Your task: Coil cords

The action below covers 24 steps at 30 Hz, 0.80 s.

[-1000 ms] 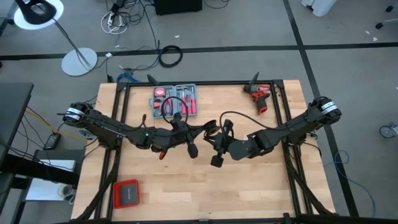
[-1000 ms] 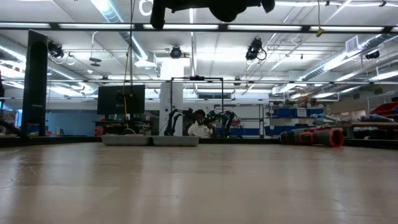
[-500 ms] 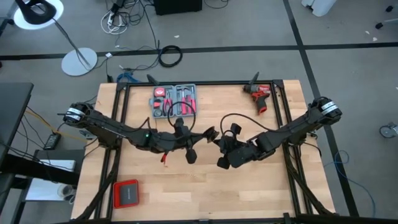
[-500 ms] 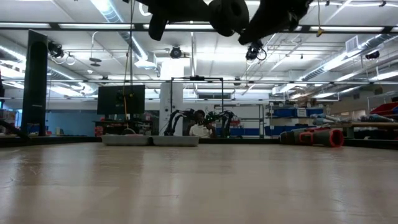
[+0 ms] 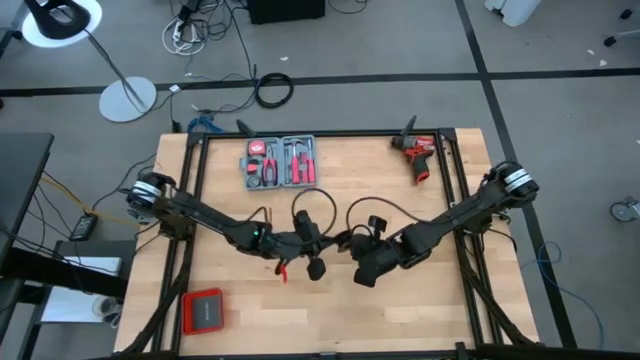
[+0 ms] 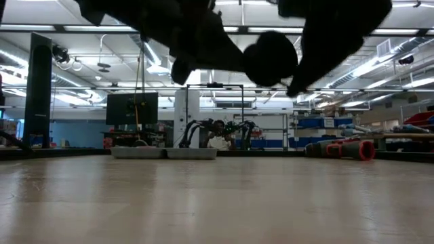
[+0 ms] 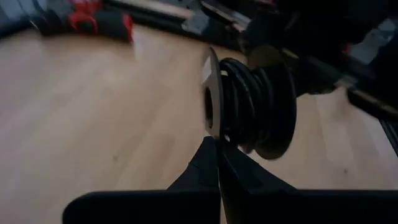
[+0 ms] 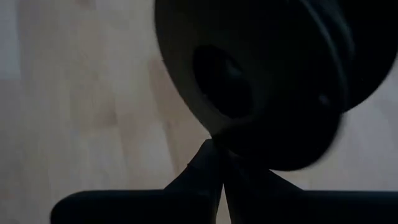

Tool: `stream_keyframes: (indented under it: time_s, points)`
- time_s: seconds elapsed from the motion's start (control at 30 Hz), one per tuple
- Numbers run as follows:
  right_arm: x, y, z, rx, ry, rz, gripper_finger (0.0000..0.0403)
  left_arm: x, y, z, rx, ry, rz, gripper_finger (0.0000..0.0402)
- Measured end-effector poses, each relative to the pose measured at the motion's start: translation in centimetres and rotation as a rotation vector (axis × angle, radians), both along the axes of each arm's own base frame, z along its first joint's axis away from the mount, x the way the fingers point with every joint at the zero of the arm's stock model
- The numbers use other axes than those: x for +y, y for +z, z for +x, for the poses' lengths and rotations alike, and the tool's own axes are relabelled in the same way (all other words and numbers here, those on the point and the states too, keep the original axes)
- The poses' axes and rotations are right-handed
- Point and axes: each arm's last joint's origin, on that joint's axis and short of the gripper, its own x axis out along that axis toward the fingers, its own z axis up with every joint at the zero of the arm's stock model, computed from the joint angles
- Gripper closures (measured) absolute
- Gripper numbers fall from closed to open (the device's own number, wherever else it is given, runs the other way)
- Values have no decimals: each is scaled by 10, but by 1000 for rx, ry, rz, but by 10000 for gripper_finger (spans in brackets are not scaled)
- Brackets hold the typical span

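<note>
High view: left gripper [image 5: 318, 243] and right gripper [image 5: 352, 247] meet over the table's [image 5: 420, 310] centre, each arm's own black cable [image 5: 312, 203] looping up from it. Left wrist view: fingers pressed together on a disc wound with cable. Right wrist view: fingers closed against a dark round object.

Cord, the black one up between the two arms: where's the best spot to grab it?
Probably the rim of the spool the black cord is wound on. Come from above and pinch across the thin edge, clear of the left gripper and right gripper, both shut on the wound part.
</note>
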Motion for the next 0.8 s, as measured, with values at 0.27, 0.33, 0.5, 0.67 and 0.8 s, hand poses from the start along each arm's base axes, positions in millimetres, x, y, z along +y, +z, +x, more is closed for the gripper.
stream_keyframes:
  time_s: [0.27,0.33,0.5,0.67,0.8]
  points:
    - [13,-24,3,62,23,9,390,-5,-28,6,81,-50,-38,402]
    - [15,-26,1,59,29,10,390,-5,-30,7,86,-59,-42,402]
    - [20,-38,-4,12,32,65,386,-5,-32,6,105,-78,-40,402]
    - [20,-58,-11,-37,35,139,360,-6,-37,6,131,-91,-44,402]
    - [19,-65,-14,-51,23,193,339,-7,-44,7,150,-93,-50,402]
